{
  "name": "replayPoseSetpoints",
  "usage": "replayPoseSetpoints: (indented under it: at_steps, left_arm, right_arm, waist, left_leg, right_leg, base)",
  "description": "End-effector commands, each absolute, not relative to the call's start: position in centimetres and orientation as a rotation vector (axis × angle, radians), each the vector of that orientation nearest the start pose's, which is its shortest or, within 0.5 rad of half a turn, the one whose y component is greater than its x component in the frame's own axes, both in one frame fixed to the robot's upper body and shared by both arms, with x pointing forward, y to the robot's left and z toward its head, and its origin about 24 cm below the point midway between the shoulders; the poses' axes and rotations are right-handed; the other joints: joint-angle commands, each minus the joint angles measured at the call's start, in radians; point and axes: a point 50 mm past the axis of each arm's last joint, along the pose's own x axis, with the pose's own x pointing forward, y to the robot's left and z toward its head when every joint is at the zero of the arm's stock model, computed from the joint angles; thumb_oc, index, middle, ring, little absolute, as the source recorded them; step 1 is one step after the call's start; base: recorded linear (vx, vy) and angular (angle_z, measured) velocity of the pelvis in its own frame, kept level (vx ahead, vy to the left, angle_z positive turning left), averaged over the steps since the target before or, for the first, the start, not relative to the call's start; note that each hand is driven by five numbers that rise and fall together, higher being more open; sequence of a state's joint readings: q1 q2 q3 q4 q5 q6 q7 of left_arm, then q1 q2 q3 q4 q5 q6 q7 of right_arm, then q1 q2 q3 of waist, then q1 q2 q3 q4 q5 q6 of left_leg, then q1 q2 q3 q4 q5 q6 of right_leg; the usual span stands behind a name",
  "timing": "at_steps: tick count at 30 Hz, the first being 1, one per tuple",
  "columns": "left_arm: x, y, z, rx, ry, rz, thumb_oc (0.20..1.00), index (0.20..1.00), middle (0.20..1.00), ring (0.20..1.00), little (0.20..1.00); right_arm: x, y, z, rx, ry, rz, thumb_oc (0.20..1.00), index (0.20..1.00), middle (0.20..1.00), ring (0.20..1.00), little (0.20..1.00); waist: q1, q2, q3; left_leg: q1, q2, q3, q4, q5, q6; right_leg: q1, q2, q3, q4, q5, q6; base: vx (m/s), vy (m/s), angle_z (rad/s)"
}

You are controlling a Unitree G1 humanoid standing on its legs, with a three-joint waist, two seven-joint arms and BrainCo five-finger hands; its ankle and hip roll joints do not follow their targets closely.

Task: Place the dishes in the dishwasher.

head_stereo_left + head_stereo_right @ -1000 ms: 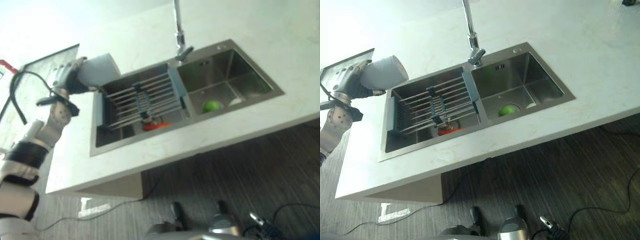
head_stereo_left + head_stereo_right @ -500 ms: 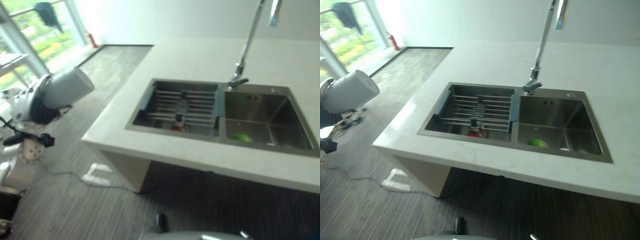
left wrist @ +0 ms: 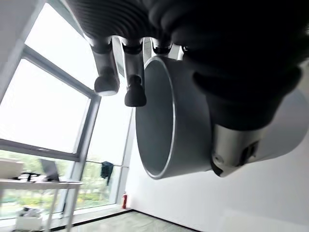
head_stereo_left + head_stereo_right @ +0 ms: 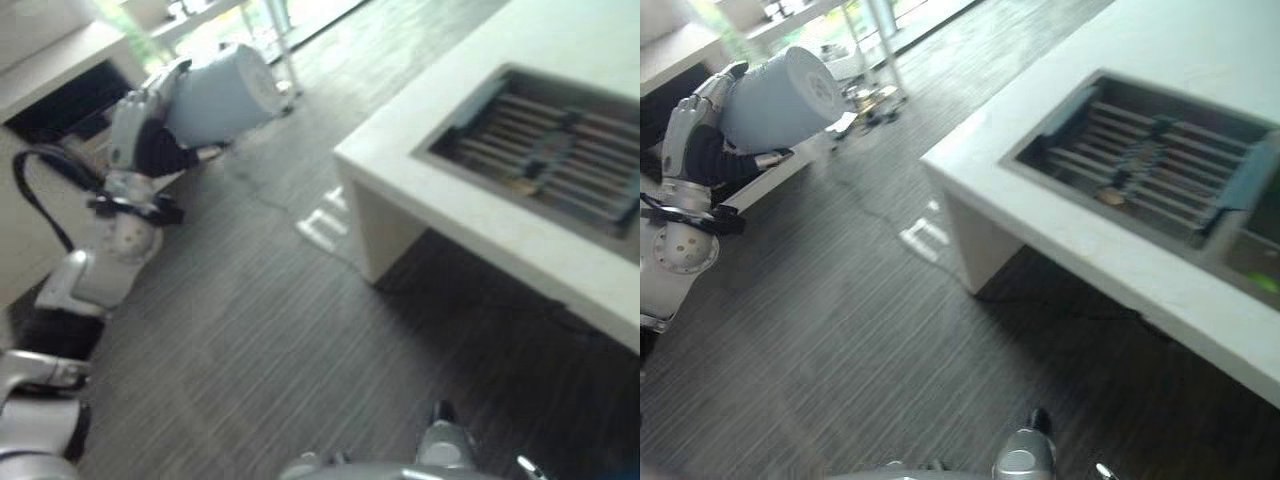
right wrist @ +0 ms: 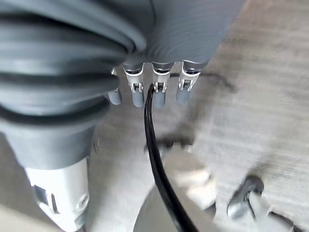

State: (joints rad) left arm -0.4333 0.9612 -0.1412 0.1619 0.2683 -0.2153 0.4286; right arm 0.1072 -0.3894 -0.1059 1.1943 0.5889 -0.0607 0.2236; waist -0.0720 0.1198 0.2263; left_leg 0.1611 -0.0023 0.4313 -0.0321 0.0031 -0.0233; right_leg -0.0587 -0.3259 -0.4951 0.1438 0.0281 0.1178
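Observation:
My left hand [image 4: 140,130] is shut on a pale grey cup [image 4: 225,92], held on its side high over the dark floor, well left of the counter. In the left wrist view the cup [image 3: 174,121] lies against the palm, rim outward, with the thumb [image 3: 236,121] curled over its wall and the fingers [image 3: 106,77] along the far side. The same cup [image 4: 780,98] and left hand [image 4: 692,135] also appear in the right eye view. My right hand [image 5: 159,92] hangs over the floor with relaxed, straight fingers and holds nothing.
A white counter [image 4: 480,225] with a steel sink and its slatted rack [image 4: 1140,160] stands at the right. Behind the left hand is a white surface with a dark opening [image 4: 60,100] below it. Dark striped floor [image 4: 280,330] spreads between them.
The camera has swung left, so the counter and sink now sit at the right edge. The left hand still holds the cup, now over the floor near the dark opening.

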Motion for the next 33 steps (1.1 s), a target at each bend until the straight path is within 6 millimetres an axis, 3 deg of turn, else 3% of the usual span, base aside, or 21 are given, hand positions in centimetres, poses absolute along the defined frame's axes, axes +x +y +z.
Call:
replayPoseSetpoints:
  at_steps: [1,4,7,8,9,10,11,12,13,17,25,33]
  left_arm:
    - [27.8,29.5,25.7,1.186,-0.768,0.471,0.2,0.2,0.2,0.2,0.2]
    - [27.2,29.6,25.8,1.213,-0.765,0.456,0.2,0.2,0.2,0.2,0.2]
    - [26.7,29.2,25.9,1.24,-0.778,0.416,0.2,0.2,0.2,0.2,0.2]
    - [26.6,28.3,25.8,1.24,-0.809,0.368,0.2,0.2,0.2,0.2,0.2]
    - [26.7,27.0,25.9,1.225,-0.854,0.301,0.2,0.2,0.2,0.2,0.2]
    - [26.8,26.9,26.0,1.224,-0.858,0.295,0.2,0.2,0.2,0.2,0.2]
    - [27.1,25.9,26.1,1.218,-0.887,0.256,0.2,0.2,0.2,0.2,0.2]
    - [27.3,25.3,26.5,1.216,-0.897,0.237,0.2,0.2,0.2,0.2,0.2]
    - [27.5,25.0,27.0,1.217,-0.896,0.231,0.2,0.2,0.2,0.2,0.2]
    - [27.8,24.0,27.8,1.227,-0.879,0.218,0.2,0.2,0.2,0.2,0.2]
    - [27.4,23.7,30.2,1.271,-0.876,0.163,0.2,0.2,0.2,0.2,0.2]
    - [27.6,23.3,31.1,1.299,-0.89,0.112,0.2,0.2,0.2,0.2,0.2]
  right_arm:
    - [7.4,-29.4,-14.2,0.326,1.002,-0.439,1.0,1.0,1.0,1.0,1.0]
    - [8.5,-28.4,-14.3,0.348,0.998,-0.391,1.0,1.0,1.0,1.0,1.0]
    - [9.8,-27.4,-14.3,0.352,0.994,-0.327,1.0,1.0,1.0,1.0,1.0]
    - [9.9,-26.8,-14.4,0.362,0.998,-0.319,1.0,1.0,1.0,1.0,1.0]
    - [9.6,-26.7,-14.6,0.383,1.002,-0.334,1.0,1.0,1.0,1.0,1.0]
    - [9.5,-26.6,-14.6,0.383,1.005,-0.329,1.0,1.0,1.0,1.0,1.0]
    - [8.9,-26.7,-14.7,0.38,1.015,-0.32,1.0,1.0,1.0,1.0,1.0]
    - [8.3,-26.7,-14.8,0.371,1.031,-0.31,1.0,1.0,1.0,1.0,1.0]
    - [8.0,-26.9,-14.9,0.364,1.042,-0.299,1.0,1.0,1.0,1.0,1.0]
    - [7.3,-27.5,-14.9,0.347,1.111,-0.275,1.0,1.0,1.0,1.0,1.0]
    - [7.9,-28.9,-14.3,0.35,1.103,-0.312,1.0,1.0,1.0,1.0,1.0]
    - [7.1,-28.7,-14.6,0.396,1.121,-0.323,1.0,1.0,1.0,1.0,1.0]
  waist:
    - [0.021,-0.031,-0.065]
    - [0.062,-0.032,-0.058]
    - [0.094,-0.029,-0.052]
    - [0.091,-0.028,-0.048]
    - [0.063,-0.036,-0.036]
    - [0.057,-0.038,-0.035]
    - [0.027,-0.044,-0.03]
    - [0.01,-0.048,-0.028]
    - [0.005,-0.052,-0.031]
    - [0.02,-0.065,-0.046]
    - [0.027,-0.06,-0.059]
    - [0.001,-0.047,-0.069]
  left_leg:
    - [-0.037,0.026,-0.082,0.148,-0.216,-0.01]
    - [-0.052,0.0,-0.127,0.143,-0.229,0.013]
    - [-0.063,-0.013,-0.161,0.133,-0.226,0.036]
    - [-0.067,-0.018,-0.205,0.123,-0.218,0.05]
    - [-0.081,-0.029,-0.264,0.126,-0.194,0.067]
    - [-0.083,-0.03,-0.276,0.126,-0.192,0.069]
    - [-0.083,-0.031,-0.338,0.119,-0.182,0.074]
    - [-0.077,-0.029,-0.367,0.115,-0.179,0.074]
    - [-0.078,-0.026,-0.373,0.108,-0.169,0.068]
    - [-0.059,0.017,-0.337,0.067,-0.137,0.03]
    - [-0.053,0.088,-0.277,0.019,-0.083,-0.029]
    - [-0.039,0.12,-0.203,-0.013,-0.052,-0.054]
  right_leg:
    - [0.05,0.112,-0.023,-0.079,-0.048,0.012]
    - [0.029,0.083,-0.032,-0.044,-0.031,0.039]
    - [0.019,0.057,-0.044,0.034,-0.053,0.034]
    - [0.01,0.075,0.016,0.07,-0.084,0.029]
    - [-0.005,0.114,0.132,0.079,-0.097,0.023]
    - [-0.005,0.119,0.147,0.079,-0.101,0.024]
    - [0.007,0.155,0.275,0.062,-0.117,0.029]
    - [0.015,0.168,0.334,0.056,-0.121,0.034]
    - [0.03,0.175,0.352,0.041,-0.123,0.031]
    - [0.096,0.182,0.315,-0.032,-0.125,0.027]
    - [0.153,0.206,0.273,-0.138,-0.112,0.01]
    - [0.166,0.196,0.251,-0.181,-0.089,0.019]
  base:
    - [-0.09,0.289,0.55]
    - [-0.07,0.234,0.69]
    - [-0.06,0.179,0.76]
    - [-0.03,0.009,1.04]
    - [-0.02,-0.019,1.25]
    - [0.0,-0.097,2.54]
    - [0.05,-0.082,2.58]
    - [0.03,-0.105,2.32]
    - [0.01,-0.095,1.21]
    - [-0.01,-0.169,1.07]
    - [-0.03,-0.122,0.12]
    - [-0.01,-0.01,0.04]
